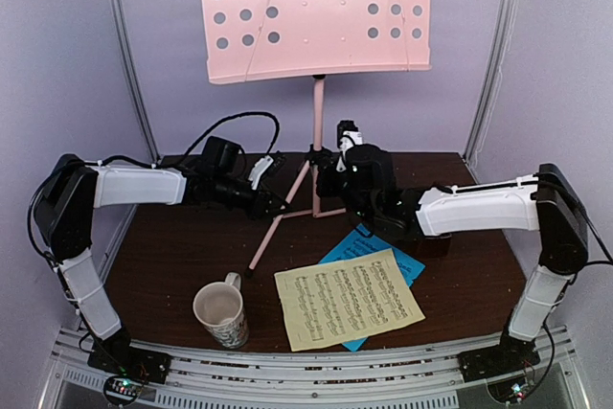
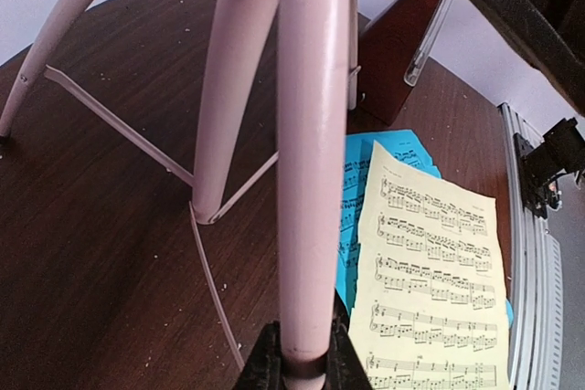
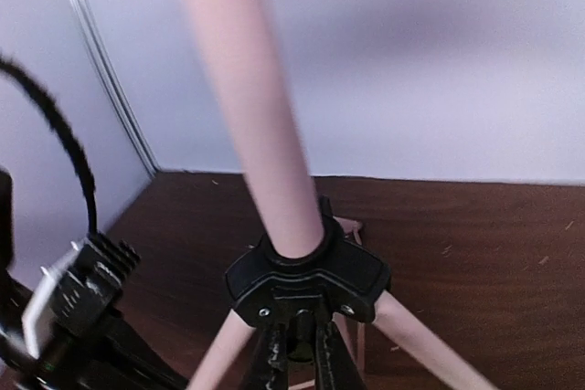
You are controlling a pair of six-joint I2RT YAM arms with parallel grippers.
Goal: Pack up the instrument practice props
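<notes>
Left fingers [image 2: 263, 364] clamp the pink music stand [image 2: 306, 134] leg; right fingers [image 3: 274, 363] mostly cropped, grip unclear.

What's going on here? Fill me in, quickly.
Both arms are working on the pink music stand, which stands upright at the back of the table. The left gripper is closed on one tripod leg; the right gripper sits at the black hub, grip unclear. The yellow sheet lies over the blue sheet beside the mug; nothing looks packed yet.
</notes>
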